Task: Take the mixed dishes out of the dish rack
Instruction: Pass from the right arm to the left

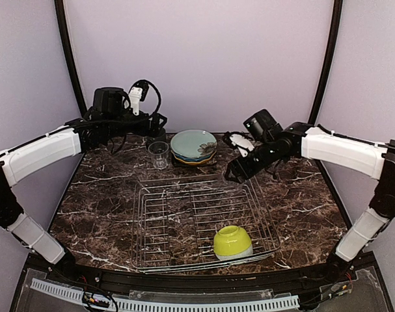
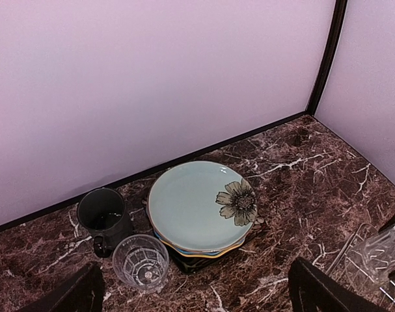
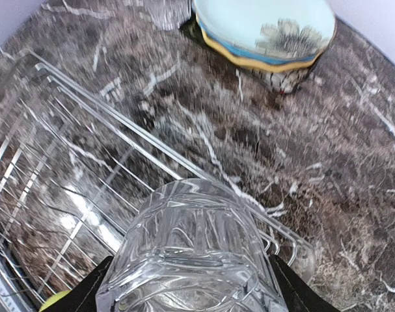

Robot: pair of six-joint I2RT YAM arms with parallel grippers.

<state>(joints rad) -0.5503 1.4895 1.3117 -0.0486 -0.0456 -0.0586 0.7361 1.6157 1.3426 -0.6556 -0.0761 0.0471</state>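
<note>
the right gripper [image 3: 194,289] pinches a clear glass [image 3: 190,240] at the bottom centre of its wrist view, over the wire rack [image 1: 145,221] edge. the left gripper [image 2: 196,291] is spread wide, near the plate stack [image 2: 190,205]. a green bowl [image 1: 232,242] sits in the rack's lower right.

1. The right pincer [image 3: 194,289] holds a clear glass [image 3: 190,250] between its dark fingers [image 3: 96,294], one on each side of it.
2. The glass hangs above the dish rack [image 3: 73,149], over its wire rim.
3. Beyond, on the dark marbled worktop [image 3: 353,162], stands a stack of plates [image 3: 262,26]: pale teal with a flower on top, blue and yellow rims beneath.
4. A second glass [image 3: 168,12], blurred, shows just left of the stack.
</note>
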